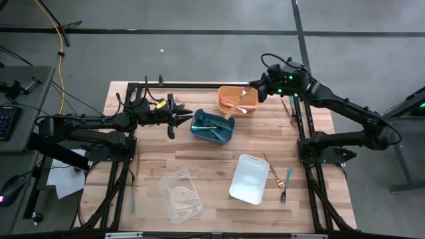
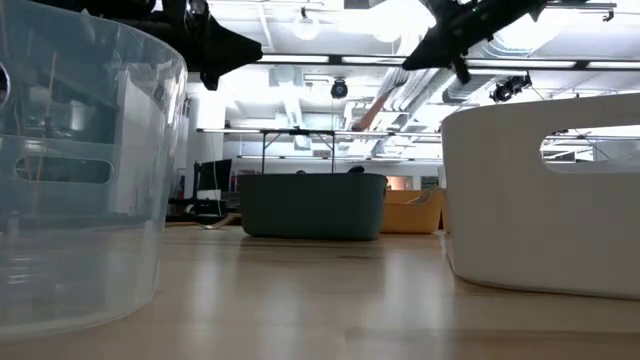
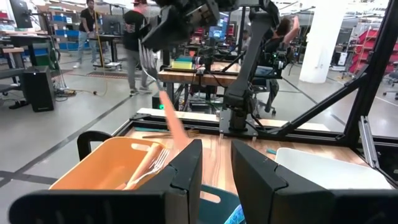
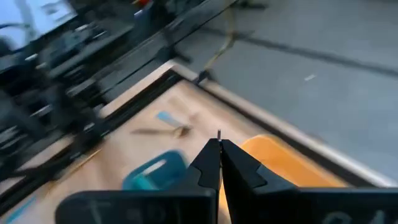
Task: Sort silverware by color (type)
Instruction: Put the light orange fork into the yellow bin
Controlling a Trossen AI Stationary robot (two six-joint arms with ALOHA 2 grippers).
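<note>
Right gripper (image 1: 255, 89) is closed on a salmon-orange fork (image 3: 166, 111), holding it over the orange bin (image 1: 229, 99) at the far middle of the table. In the left wrist view the fork hangs tines-up from the pinched fingers, handle slanting down toward the bin. The right wrist view shows the fingertips (image 4: 219, 148) pressed together with a thin sliver between them.

The orange bin already holds salmon-handled pieces (image 1: 234, 103); a second fork (image 3: 151, 167) lies inside it.

Left gripper (image 1: 188, 117) hovers just left of the teal bin (image 1: 212, 127), fingers (image 3: 186, 171) partly apart, nothing between them. Teal-blue pieces (image 1: 214, 123) lie in the teal bin, which touches the orange bin's near-left corner.

Still loose on the table:
- teal-handled fork (image 1: 287, 182) and a gold piece (image 1: 271, 168), right of the white bin (image 1: 250, 178), near right
- thin dark pieces (image 1: 287, 107) beside the right arm's frame, far right
- a teal piece (image 1: 133, 198) at the near left by the frame

The clear bin (image 1: 180, 195) sits near middle, left of the white bin.

In the low view both arms show only as dark shapes overhead.
</note>
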